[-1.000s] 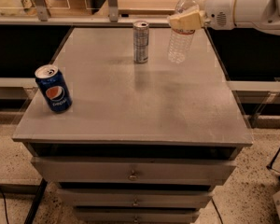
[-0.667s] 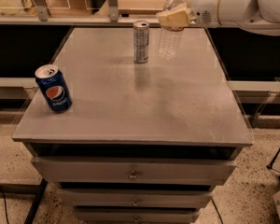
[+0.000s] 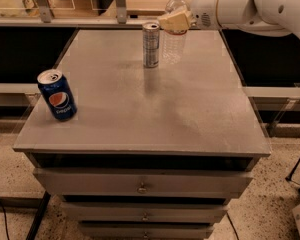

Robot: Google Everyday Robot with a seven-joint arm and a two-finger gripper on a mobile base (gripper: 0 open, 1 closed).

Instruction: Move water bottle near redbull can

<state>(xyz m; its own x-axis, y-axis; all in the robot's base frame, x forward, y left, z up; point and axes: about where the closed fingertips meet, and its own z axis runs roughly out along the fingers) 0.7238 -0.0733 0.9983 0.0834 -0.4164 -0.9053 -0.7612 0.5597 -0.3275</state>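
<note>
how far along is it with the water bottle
Mostly done: the water bottle is already upright close beside the redbull can. In hand: the gripper grips the bottle's upper part. Left: letting go and backing away; whether it rests on the table is unclear.

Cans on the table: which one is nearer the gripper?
The slim silver redbull can, right beside the gripper holding the water bottle. The blue Pepsi can stands far off at the near left corner.
</note>
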